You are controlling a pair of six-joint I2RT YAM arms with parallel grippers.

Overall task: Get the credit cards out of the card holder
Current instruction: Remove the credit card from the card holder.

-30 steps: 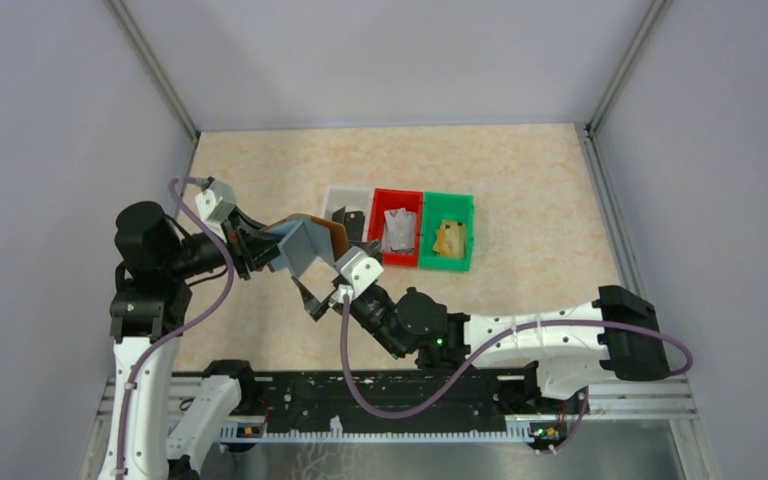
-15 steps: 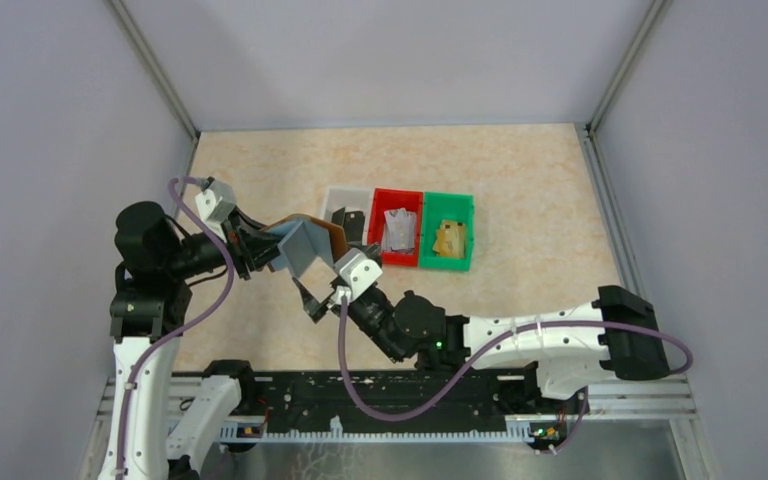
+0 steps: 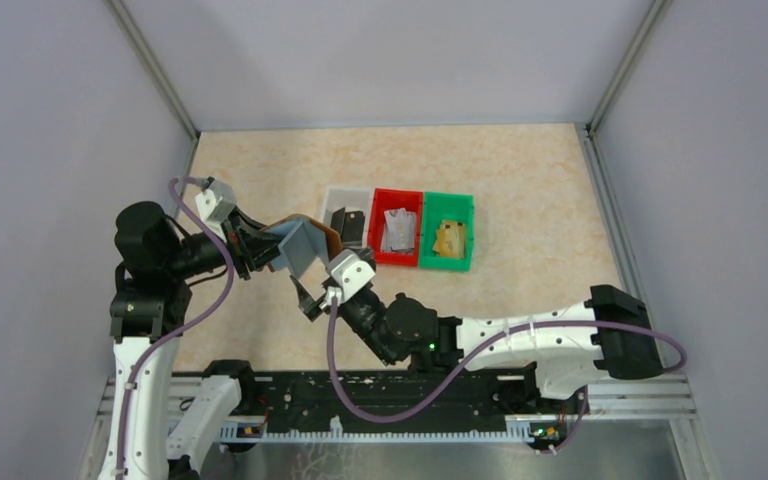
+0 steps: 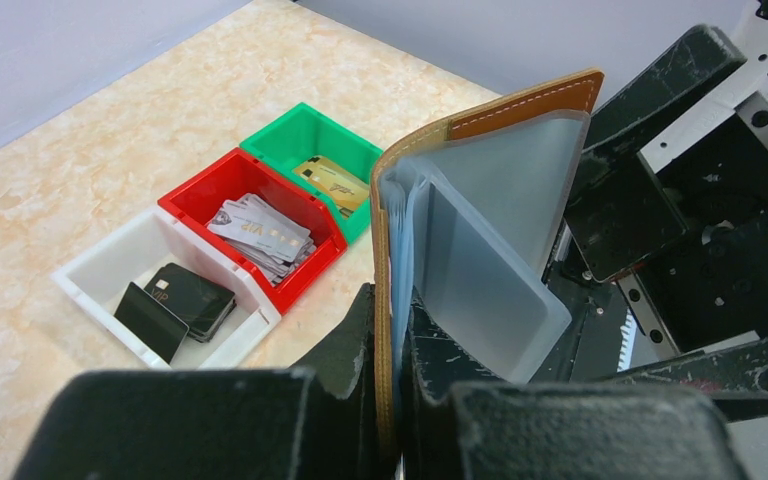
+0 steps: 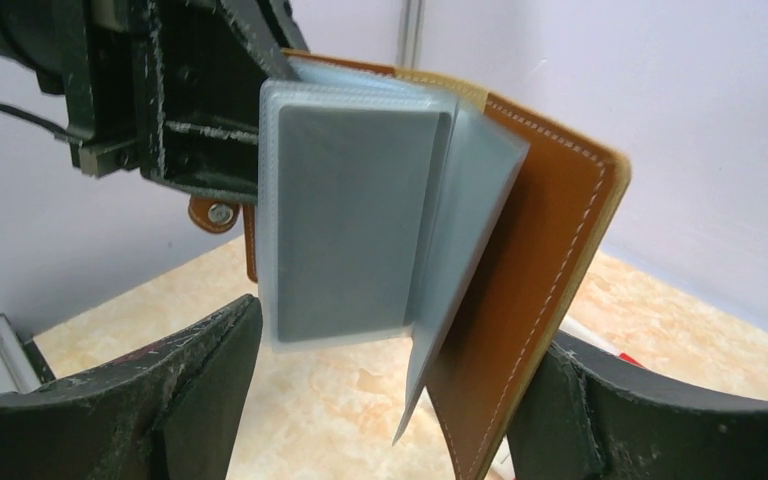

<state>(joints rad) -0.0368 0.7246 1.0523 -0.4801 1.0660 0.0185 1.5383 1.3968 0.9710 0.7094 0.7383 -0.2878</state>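
Observation:
My left gripper [image 3: 260, 250] is shut on one edge of the brown card holder [image 3: 305, 238] and holds it open in the air; the grip shows in the left wrist view [image 4: 390, 312]. The holder [image 4: 480, 125] fans out pale bluish sleeves [image 5: 350, 220]. The front sleeve looks grey; I cannot tell whether a card is inside. My right gripper [image 3: 312, 287] is open, its jaws on either side of the holder's free end [image 5: 530, 260] and one touching its brown cover. Black cards [image 4: 175, 300], silvery cards [image 4: 260, 230] and a gold card [image 4: 330, 178] lie in bins.
Three small bins stand in a row mid-table: white [image 3: 332, 195], red [image 3: 400, 193], green [image 3: 450, 197]. Grey walls close in the table on three sides. The arm bases and a black rail run along the near edge.
My right gripper has shifted slightly left, closer around the holder, uncovering more of the white bin. My left gripper has stayed still, but the holder's free end has been pushed slightly left.

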